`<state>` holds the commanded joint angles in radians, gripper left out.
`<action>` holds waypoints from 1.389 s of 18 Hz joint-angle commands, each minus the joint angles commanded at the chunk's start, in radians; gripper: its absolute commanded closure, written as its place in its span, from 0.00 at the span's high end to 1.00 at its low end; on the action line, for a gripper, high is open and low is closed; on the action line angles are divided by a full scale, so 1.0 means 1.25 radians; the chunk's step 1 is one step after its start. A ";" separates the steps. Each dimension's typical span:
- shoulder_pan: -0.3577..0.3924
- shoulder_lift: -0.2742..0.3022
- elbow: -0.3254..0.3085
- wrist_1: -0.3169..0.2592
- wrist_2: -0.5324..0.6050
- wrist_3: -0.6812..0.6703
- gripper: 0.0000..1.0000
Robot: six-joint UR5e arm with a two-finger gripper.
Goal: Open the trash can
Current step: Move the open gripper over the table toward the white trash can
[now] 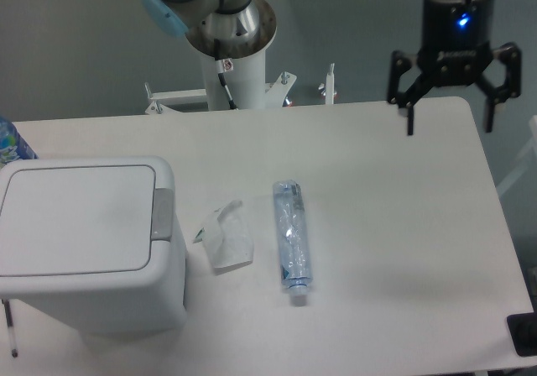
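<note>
The gripper (449,128) hangs above the far right part of the table (403,225), its two fingers spread wide apart with nothing between them; a blue light shows on its body. It is well apart from the trash can (88,242), far to that bin's right and toward the back edge.

One trash can stands at the table's front left corner. Its lid (75,218) is flat and closed. The single grey push-button (163,215) sits on the lid's right edge, so the bin's front faces right, toward the middle of the table. The lid's longer side runs left to right in the camera view.

Just right of the trash can lies one piece of crumpled clear plastic wrap (226,237), near the button side but not touching the bin. Right of the wrap lies one clear plastic bottle (292,242) on its side, its long axis running front to back, cap toward the near edge.

Behind the trash can, at the picture's left edge, part of a second bottle with a blue label (10,143) shows. The arm's base column (235,57) rises behind the table, back and right of the bin.
</note>
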<state>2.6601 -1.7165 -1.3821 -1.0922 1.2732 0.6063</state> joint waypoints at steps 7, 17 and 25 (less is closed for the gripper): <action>-0.115 -0.001 -0.018 -0.006 -0.026 -0.281 1.00; -0.156 0.001 -0.088 -0.005 -0.120 -0.376 1.00; -0.189 -0.011 -0.098 0.000 -0.122 -0.376 1.00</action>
<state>2.4238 -1.7303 -1.5048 -1.0922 1.1213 0.1365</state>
